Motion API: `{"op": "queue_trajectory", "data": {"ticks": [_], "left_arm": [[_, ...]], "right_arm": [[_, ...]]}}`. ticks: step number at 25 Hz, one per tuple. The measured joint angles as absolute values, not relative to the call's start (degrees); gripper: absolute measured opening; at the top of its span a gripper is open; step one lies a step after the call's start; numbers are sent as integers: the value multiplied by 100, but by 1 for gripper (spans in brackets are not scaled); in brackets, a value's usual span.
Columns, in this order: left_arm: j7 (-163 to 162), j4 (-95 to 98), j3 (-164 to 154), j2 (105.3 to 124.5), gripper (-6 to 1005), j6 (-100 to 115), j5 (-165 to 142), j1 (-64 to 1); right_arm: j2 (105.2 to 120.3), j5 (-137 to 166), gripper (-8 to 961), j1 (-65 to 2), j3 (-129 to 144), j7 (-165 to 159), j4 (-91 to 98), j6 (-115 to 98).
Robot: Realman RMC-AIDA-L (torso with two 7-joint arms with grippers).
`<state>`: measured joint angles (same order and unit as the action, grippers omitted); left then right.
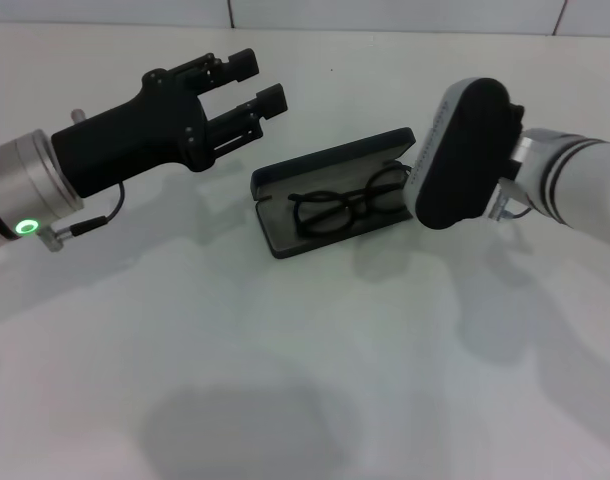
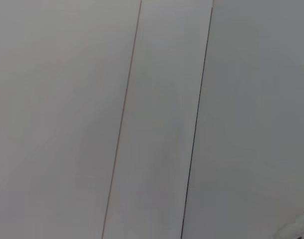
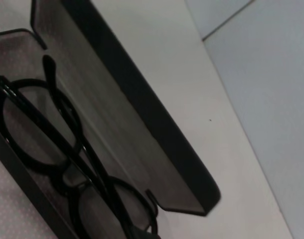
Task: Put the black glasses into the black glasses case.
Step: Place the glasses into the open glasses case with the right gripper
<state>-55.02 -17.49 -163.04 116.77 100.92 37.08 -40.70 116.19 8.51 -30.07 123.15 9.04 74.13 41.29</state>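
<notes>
The thick black-framed glasses (image 1: 347, 208) lie folded in the grey-lined tray of the open black hard clamshell case (image 1: 285, 238), toward the white tabletop's (image 1: 285, 380) far edge. Risk, in your judgement: nudging the upright lid could shift the case or drop it on the frame. Your left gripper (image 1: 247, 93) hovers beside the case, fingers apart, empty. Your right gripper (image 1: 455, 160) sits just beside the case's right end; whether it is parted you cannot tell.

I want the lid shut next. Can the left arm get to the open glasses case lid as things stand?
Probably yes: the left gripper hovers open beside the black glasses case, nothing lying between them; the right gripper sits at its other end.
</notes>
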Motion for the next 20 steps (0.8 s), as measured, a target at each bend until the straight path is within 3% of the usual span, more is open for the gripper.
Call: {"op": "queue_trajectory", "data": {"ticks": [20], "left_arm": [[-5493, -1740, -16294, 11752, 599, 10083, 3741, -4123]], "right_arm": [[11605, 456, 467, -3220, 12492, 1186, 7126, 3651]]}}
